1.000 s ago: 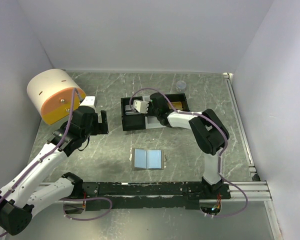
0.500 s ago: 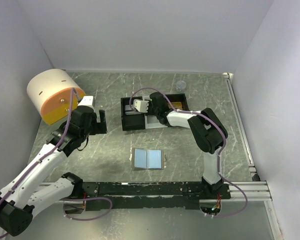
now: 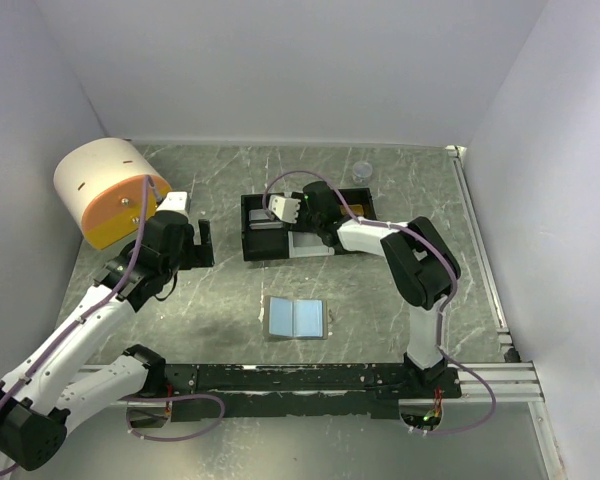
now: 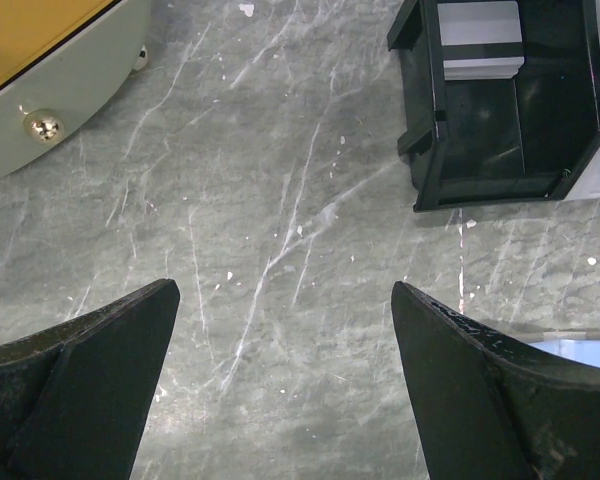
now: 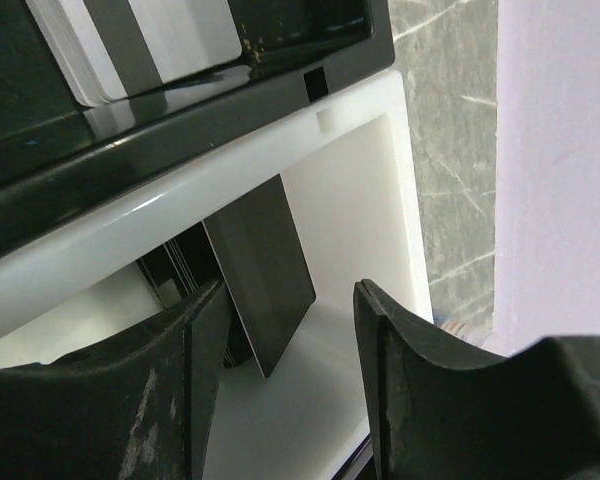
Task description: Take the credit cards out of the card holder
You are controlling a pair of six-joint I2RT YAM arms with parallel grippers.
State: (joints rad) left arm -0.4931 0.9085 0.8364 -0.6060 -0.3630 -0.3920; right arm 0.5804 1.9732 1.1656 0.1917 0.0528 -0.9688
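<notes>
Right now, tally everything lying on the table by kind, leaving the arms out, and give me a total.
card holder: 1
tray: 1
drum: 1
clear cup: 1
cards in the tray: at least 2, a pale striped card and a dark card; any more are hidden
Total: at least 6

Top camera is looking down from above and behind the arms [image 3: 405, 255], tray [image 3: 248, 240] mid-frame. Left wrist camera is facing down past the left claw [image 4: 282, 290], left of the tray [image 4: 425, 170], fairly near. Right wrist camera is peering into the tray [image 5: 180, 110], very close. All three are sharing it.
</notes>
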